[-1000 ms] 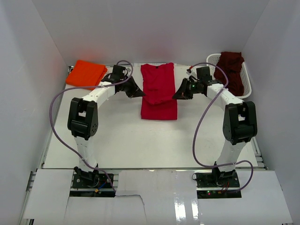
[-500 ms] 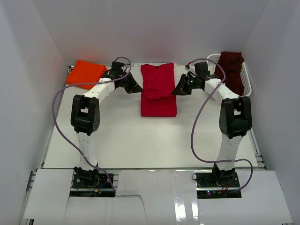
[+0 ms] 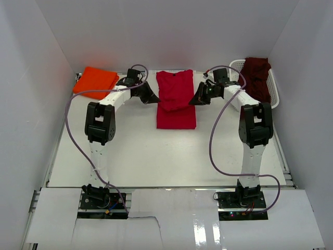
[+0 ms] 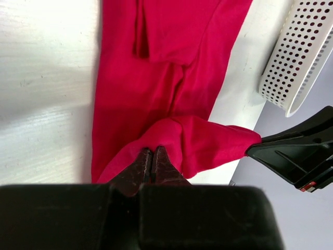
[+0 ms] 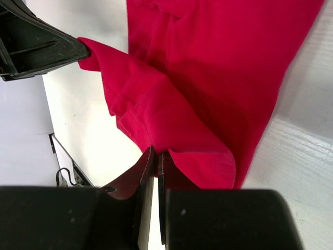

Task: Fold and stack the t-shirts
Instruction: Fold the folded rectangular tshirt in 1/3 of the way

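Boundaries: the table (image 3: 156, 156) is closed in by white walls (image 3: 31, 114) at left, rear and right. The broad near half of the table, between the two arm columns, carries nothing but the arms themselves. Room is tighter at the rear corners. A folded orange t-shirt (image 3: 94, 82) lies in the rear left corner, close against the wall. A white lattice basket (image 3: 274, 95) stands in the rear right corner with the maroon t-shirt (image 3: 256, 77) draped over it.

Task item: the red t-shirt (image 3: 176, 99) lies at the centre rear of the table as a narrow strip running front to back. Bare table lies on either side of it, and it is well apart from both other shirts.

Left gripper (image 4: 153, 156): positioned at the strip's left edge about mid-length, fingers pressed together on a raised fold of red cloth.

Right gripper (image 5: 155, 157): positioned opposite at the strip's right edge, fingers likewise closed tight on the same fold.

Both wrist views show this fold lifted off the layer beneath and spanning across the shirt from one gripper to the other. The rest of the shirt lies flat on the table. The right gripper sits near the basket but is not touching it
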You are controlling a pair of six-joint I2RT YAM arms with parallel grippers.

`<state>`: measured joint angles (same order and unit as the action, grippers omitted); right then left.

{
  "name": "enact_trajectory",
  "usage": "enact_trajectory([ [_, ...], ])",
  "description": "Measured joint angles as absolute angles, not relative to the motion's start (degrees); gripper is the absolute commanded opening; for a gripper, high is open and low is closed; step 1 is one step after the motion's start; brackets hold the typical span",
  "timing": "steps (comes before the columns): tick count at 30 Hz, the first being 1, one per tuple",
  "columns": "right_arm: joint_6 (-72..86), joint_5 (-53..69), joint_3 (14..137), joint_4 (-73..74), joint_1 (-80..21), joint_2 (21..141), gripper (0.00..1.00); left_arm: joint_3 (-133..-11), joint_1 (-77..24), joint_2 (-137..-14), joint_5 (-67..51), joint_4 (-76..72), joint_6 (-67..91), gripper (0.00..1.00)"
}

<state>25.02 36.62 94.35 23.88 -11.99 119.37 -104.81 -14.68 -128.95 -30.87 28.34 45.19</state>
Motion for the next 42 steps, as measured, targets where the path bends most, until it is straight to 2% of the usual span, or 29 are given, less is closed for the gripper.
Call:
enact_trajectory([
  [14,25.1,36.7,98.4,24.1,-10.5,124.1,0.08,-111.0,-14.7,-133.4,-30.9,28.9,45.1,0.0],
  [17,25.1,36.7,99.3,24.1,-10.1,124.5,0.08,-111.6,-14.7,-134.3,-31.0,29.2,45.1,0.11],
  [18,25.1,36.8,99.7,24.1,-10.0,124.7,0.08,-111.8,-14.7,-134.5,-31.0,29.2,45.0,0.2],
  [25,25.1,37.4,101.6,24.0,-9.4,127.5,0.08,-112.2,-14.7,-134.8,-31.1,29.5,45.2,0.3],
  [39,27.1,39.2,107.8,22.0,-8.3,135.3,0.08,-113.8,-14.6,-137.5,-31.4,28.3,46.8,0.32],
  [42,28.3,39.8,109.4,20.7,-8.0,136.7,0.15,-113.8,-14.4,-138.2,-31.4,28.2,47.5,0.32],
])
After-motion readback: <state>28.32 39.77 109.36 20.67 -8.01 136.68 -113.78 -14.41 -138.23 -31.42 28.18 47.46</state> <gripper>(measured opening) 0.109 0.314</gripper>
